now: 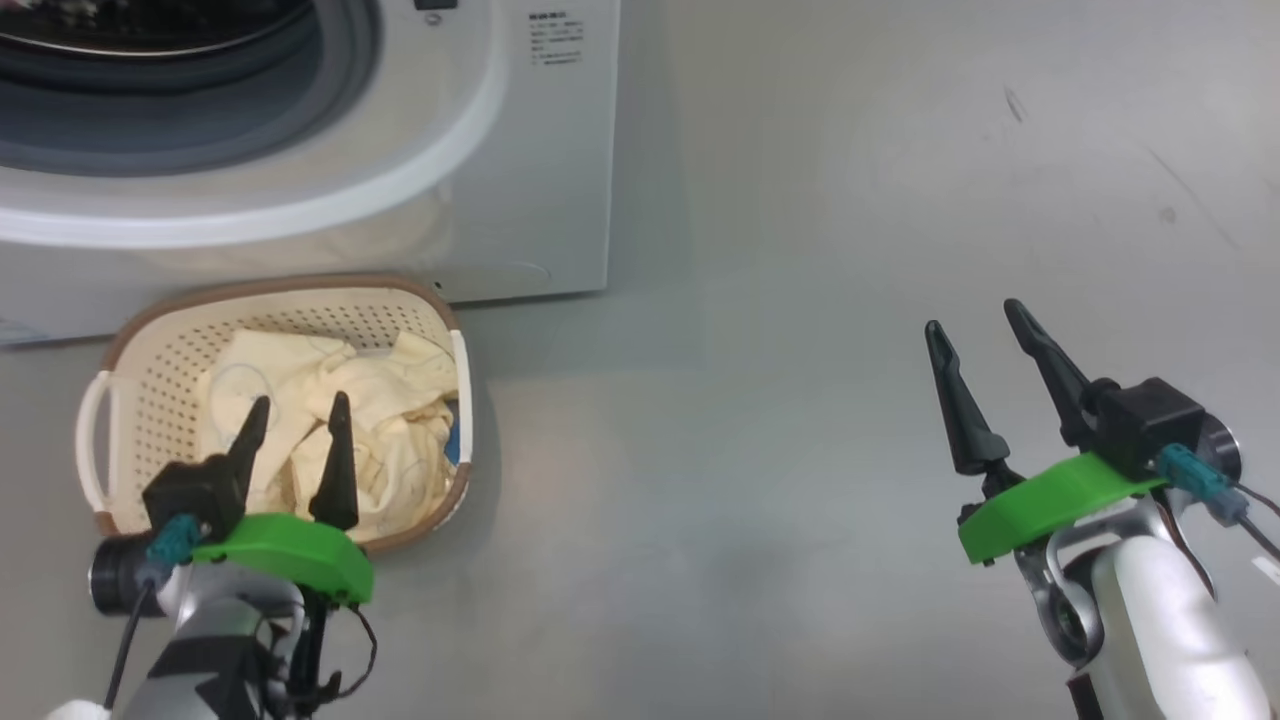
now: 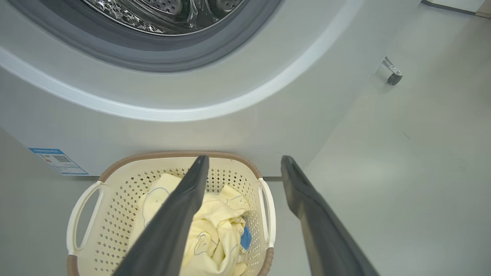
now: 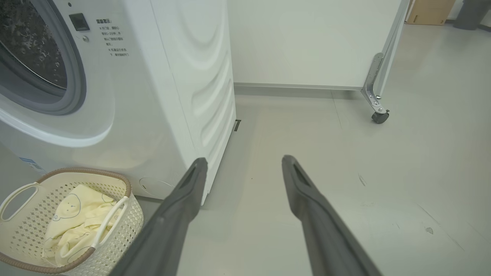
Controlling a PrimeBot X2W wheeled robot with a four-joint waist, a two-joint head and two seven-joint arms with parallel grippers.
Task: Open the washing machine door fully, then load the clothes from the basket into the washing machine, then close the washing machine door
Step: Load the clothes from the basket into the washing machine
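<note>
The cream basket [image 1: 150, 345] [image 2: 115, 226] [image 3: 126, 226] stands on the floor against the front of the white washing machine [image 1: 480, 180] [image 2: 230, 126] [image 3: 165, 96]. Pale yellow clothes [image 1: 390, 400] [image 2: 218, 218] [image 3: 73, 218] with blue bear outlines lie heaped inside it. The drum mouth with its grey seal [image 1: 340, 90] [image 2: 153, 61] [image 3: 74, 76] stands uncovered; the door is out of view. My left gripper [image 1: 300, 415] [image 2: 243, 161] hovers open over the basket's near side, holding nothing. My right gripper [image 1: 975, 320] [image 3: 243, 161] is open and empty over bare floor, far right of the basket.
A blue sticker [image 2: 59, 161] sits low on the machine's front. A white panel on a castor wheel [image 3: 379, 117] [image 2: 393, 76] stands behind and to the right of the machine. Grey floor [image 1: 750, 450] spreads right of the basket.
</note>
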